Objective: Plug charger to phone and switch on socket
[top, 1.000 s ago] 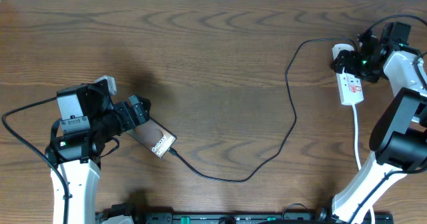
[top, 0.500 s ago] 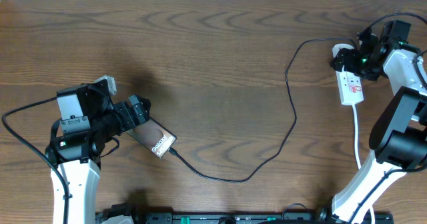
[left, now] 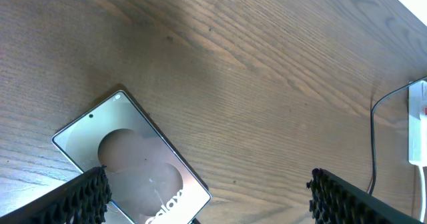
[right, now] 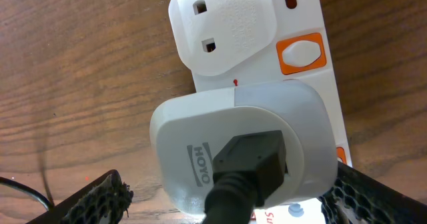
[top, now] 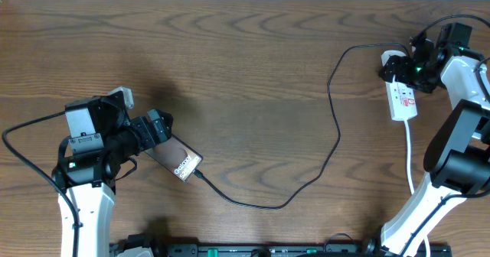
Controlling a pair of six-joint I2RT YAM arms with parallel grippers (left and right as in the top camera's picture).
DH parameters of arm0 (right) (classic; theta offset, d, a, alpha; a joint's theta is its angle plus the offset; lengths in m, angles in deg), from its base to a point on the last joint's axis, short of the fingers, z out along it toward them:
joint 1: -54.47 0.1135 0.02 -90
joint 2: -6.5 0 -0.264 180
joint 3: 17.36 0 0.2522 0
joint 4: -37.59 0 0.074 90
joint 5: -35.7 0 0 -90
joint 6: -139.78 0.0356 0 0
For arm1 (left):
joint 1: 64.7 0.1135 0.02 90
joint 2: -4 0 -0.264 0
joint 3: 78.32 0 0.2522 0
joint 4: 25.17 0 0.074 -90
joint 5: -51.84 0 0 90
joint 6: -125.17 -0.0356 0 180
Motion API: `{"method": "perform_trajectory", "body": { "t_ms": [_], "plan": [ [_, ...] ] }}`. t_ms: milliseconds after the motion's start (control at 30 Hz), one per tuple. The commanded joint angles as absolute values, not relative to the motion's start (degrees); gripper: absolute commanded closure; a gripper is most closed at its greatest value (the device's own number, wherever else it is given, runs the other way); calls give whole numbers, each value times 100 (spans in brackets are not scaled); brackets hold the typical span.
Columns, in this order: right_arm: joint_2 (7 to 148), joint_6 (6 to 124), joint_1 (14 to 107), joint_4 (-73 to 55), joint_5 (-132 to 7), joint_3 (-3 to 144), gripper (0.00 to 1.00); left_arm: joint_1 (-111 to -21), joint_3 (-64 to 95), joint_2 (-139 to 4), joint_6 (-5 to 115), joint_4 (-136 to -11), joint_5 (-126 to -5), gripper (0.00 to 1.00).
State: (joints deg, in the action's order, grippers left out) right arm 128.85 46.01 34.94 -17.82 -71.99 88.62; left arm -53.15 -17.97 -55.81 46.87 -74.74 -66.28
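Overhead view: a brown wooden tabletop (top: pixel 245 43) with one arm at each side.
Phone: the phone (top: pixel 178 159) lies flat and askew in the left half of the tabletop, nearer the robot's edge than the far one.
Phone lettering: white "Galaxy" across the glossy screen; the left wrist view (left: pixel 133 164) cuts the word short and shows a pale round reflection.
Left gripper: the left gripper (top: pixel 157 127) hangs over the phone's upper end with its fingers (left: pixel 87 197) spread wide, gripping nothing.
Charger: the charger (top: pixel 334 127), a thin black cable, runs in loose curves from the phone's lower short end to the strip. Whether its tip is seated in the phone I cannot tell.
Socket: the socket (top: pixel 401 98), a white strip, lies by the far right corner of the tabletop.
Plugged into it: a white adapter (right: pixel 223 27) with two slots at one end, and next to it a rounded plug head (right: pixel 200 117) with a black connector (right: pixel 247 164) standing out of it.
Plug writing: looks like "HOYO"; red letters below it are cut off.
Switch: an orange-framed rocker (right: pixel 301 53) beside the adapter.
Right gripper: the right gripper (top: pixel 406 69) straddles the plug head, jaws apart and not clamped.
White cord: the white cord (top: pixel 409 154) leads from the strip towards the robot's edge.
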Motion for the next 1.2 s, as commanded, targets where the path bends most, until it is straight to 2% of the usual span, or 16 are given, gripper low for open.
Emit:
{"method": "perform_trajectory", "body": {
  "t_ms": [0,1167],
  "plan": [
    [12985,4680,3595,-1904,-7612,8819,12,-5326,-1744,-5592,4591,-7494,-6554,7],
    [12985,4955,3857,-1747,-8209,8567,13,-5326,-1744,-5592,4589,-7496,-6554,7]
  ]
}}
